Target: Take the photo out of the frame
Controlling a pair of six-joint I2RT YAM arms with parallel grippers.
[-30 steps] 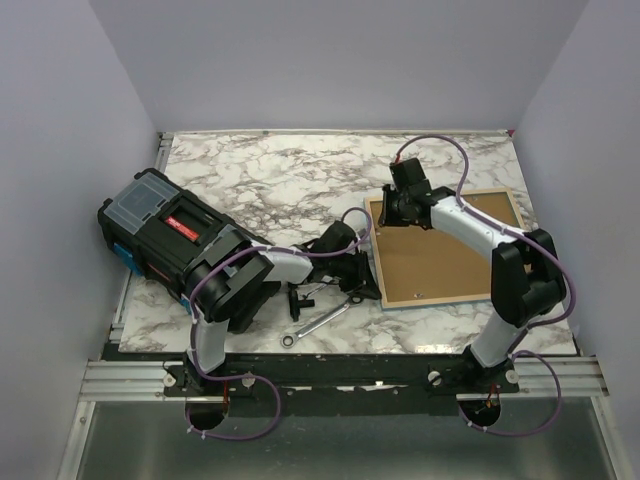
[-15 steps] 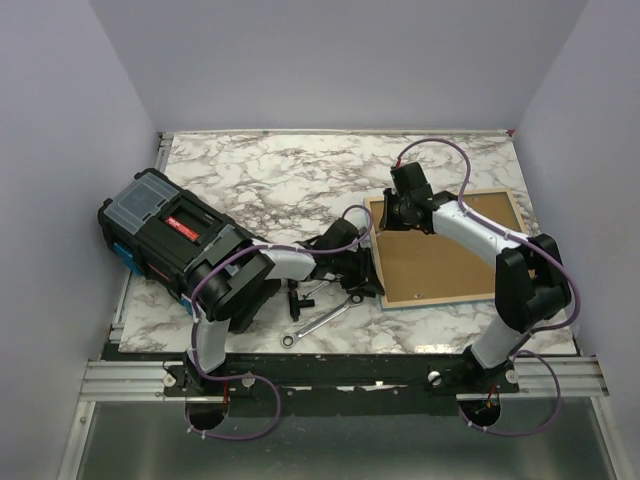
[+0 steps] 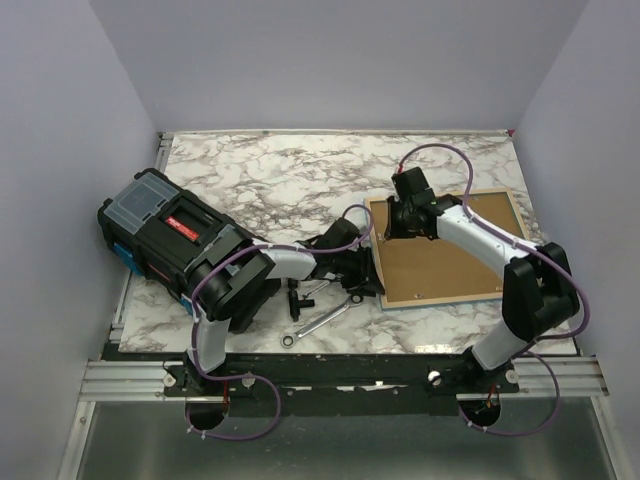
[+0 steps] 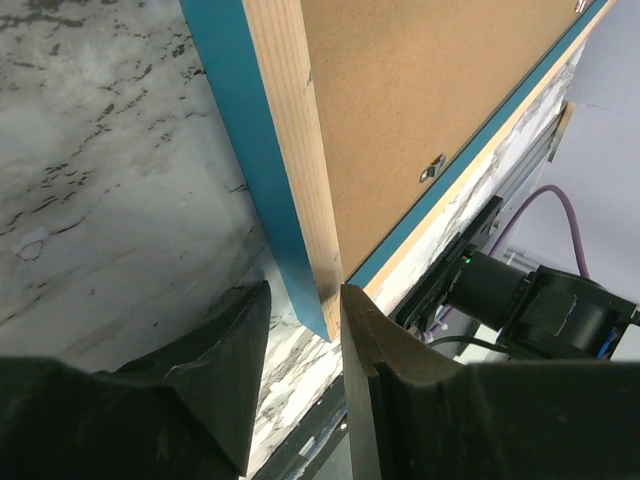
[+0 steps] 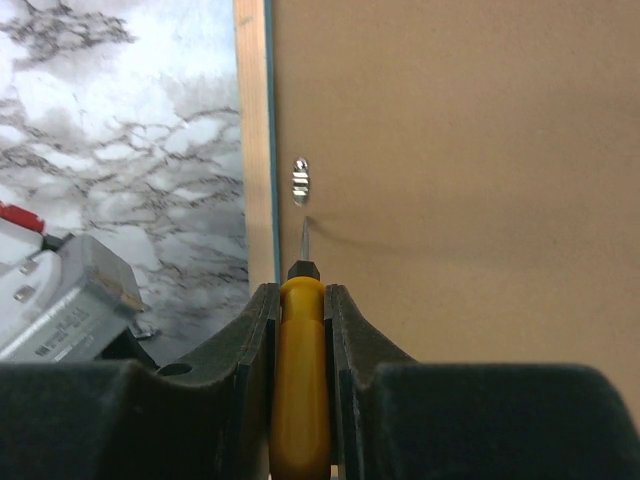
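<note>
And the frame (image 3: pixel 440 270) lies face down at the right of the marble tabletop (image 3: pixel 280 180), brown back up and turquoise rim showing, the left fingers (image 4: pixel 225 360) spread astride its near left corner while the right fingers (image 5: pixel 252 350) pinch a yellow-handled screwdriver (image 5: pixel 300 380), its tip just below a metal clip (image 5: pixel 300 181).

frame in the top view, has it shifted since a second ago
No. The frame keeps its corners at the same spots on the marble, beside the wrench.
</note>
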